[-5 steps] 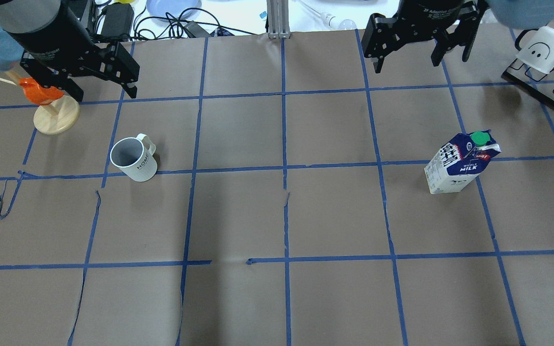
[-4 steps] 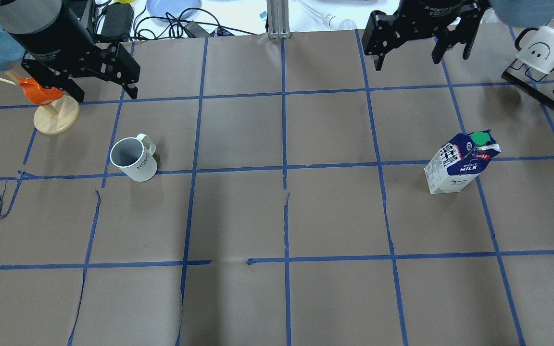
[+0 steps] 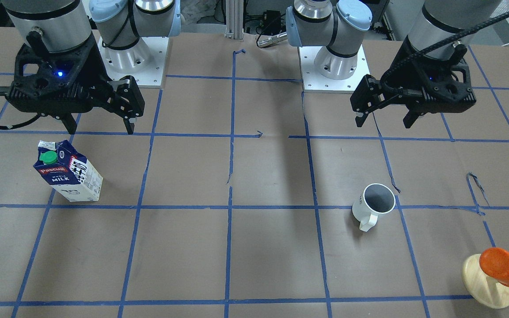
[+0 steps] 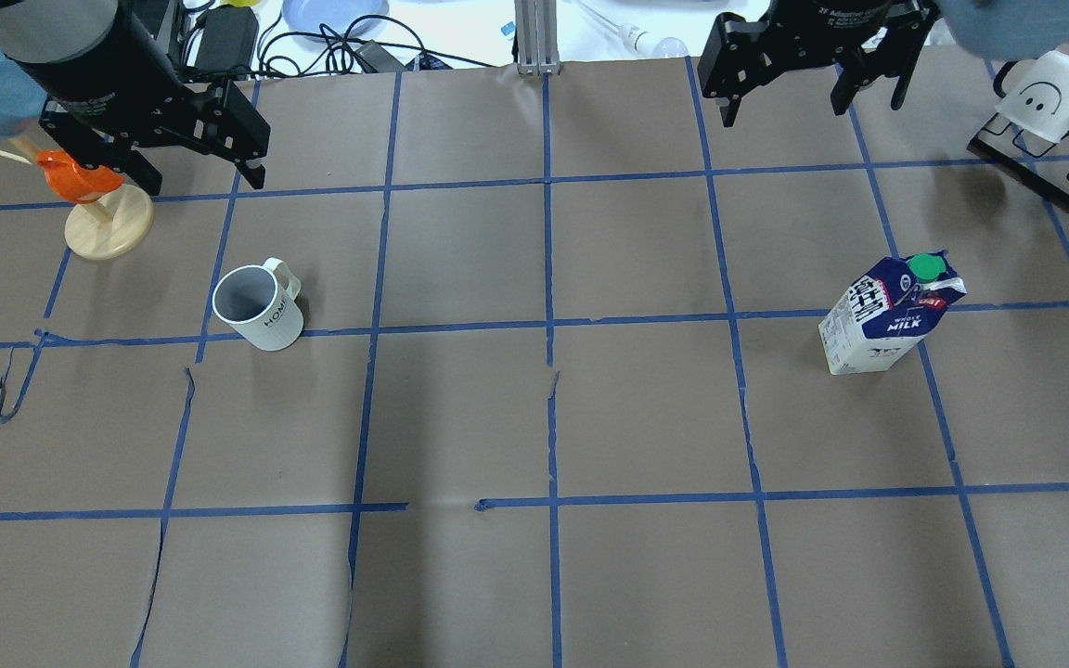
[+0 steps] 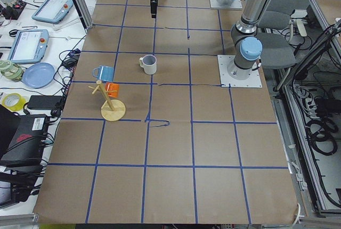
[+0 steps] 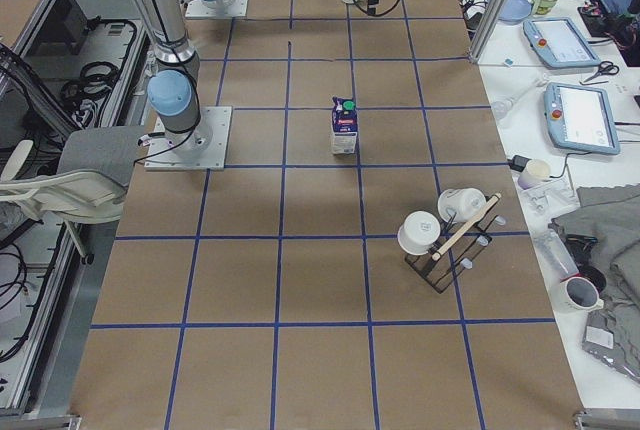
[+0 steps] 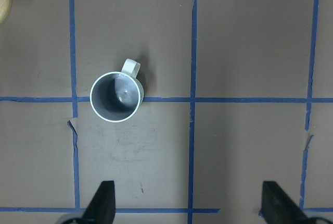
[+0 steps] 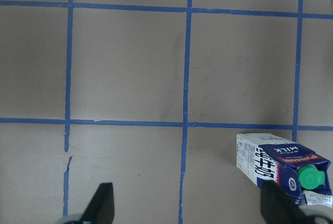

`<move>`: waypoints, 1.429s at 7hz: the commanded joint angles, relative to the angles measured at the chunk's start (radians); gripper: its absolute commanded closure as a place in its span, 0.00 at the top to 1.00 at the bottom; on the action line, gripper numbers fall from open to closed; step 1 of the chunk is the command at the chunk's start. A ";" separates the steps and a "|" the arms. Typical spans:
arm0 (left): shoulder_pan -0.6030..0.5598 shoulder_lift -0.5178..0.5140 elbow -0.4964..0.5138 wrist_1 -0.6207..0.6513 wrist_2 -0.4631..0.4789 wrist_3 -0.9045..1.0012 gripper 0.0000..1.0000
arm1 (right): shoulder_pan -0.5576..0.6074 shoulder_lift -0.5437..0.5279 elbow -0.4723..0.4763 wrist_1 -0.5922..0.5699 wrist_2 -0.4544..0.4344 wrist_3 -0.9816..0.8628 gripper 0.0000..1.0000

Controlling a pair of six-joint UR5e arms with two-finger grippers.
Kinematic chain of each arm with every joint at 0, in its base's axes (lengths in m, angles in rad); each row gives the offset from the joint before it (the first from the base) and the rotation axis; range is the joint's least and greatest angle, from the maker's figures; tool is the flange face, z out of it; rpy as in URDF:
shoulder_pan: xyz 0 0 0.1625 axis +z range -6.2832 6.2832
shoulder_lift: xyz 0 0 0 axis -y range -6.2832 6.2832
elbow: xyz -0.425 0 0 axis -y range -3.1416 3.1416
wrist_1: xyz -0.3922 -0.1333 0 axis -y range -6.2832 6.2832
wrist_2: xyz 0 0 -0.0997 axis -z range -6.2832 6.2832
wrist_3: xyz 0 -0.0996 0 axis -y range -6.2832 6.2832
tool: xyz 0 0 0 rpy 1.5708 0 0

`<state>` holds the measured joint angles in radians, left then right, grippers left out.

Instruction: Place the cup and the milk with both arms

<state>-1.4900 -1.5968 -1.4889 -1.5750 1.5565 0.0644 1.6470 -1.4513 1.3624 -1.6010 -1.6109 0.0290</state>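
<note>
The cup point(image 4: 259, 310) is a white mug with a dark grey inside. It stands upright on the left half of the table, and also shows in the front view point(image 3: 374, 204) and the left wrist view point(image 7: 116, 97). The milk point(image 4: 887, 320) stands upright on the right half, and also shows in the front view point(image 3: 70, 173) and the right wrist view point(image 8: 278, 164). My left gripper point(image 4: 203, 179) hangs open and empty above the table, beyond the cup. My right gripper point(image 4: 810, 109) hangs open and empty high over the far edge, beyond the milk.
A wooden mug tree point(image 4: 109, 229) with an orange mug and a blue mug stands at the far left, close to my left gripper. A black rack point(image 4: 1045, 172) with white mugs stands at the far right. Cables and a plate lie beyond the far edge.
My right gripper has drifted a little toward the table's far edge. My left gripper has barely shifted. The cup and the milk have not moved.
</note>
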 commanded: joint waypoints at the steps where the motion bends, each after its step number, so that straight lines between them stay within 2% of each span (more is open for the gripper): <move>1: -0.001 0.005 -0.002 -0.005 -0.001 0.000 1.00 | 0.000 0.000 0.001 -0.001 0.000 -0.001 1.00; 8: 0.002 0.015 -0.007 -0.016 0.002 0.002 1.00 | 0.000 0.002 0.001 0.007 -0.001 0.000 1.00; 10: 0.030 -0.018 -0.013 0.002 0.002 0.012 1.00 | 0.002 0.000 0.009 0.009 0.000 0.000 1.00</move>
<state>-1.4754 -1.5910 -1.4969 -1.5831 1.5613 0.0741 1.6479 -1.4498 1.3657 -1.5930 -1.6119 0.0289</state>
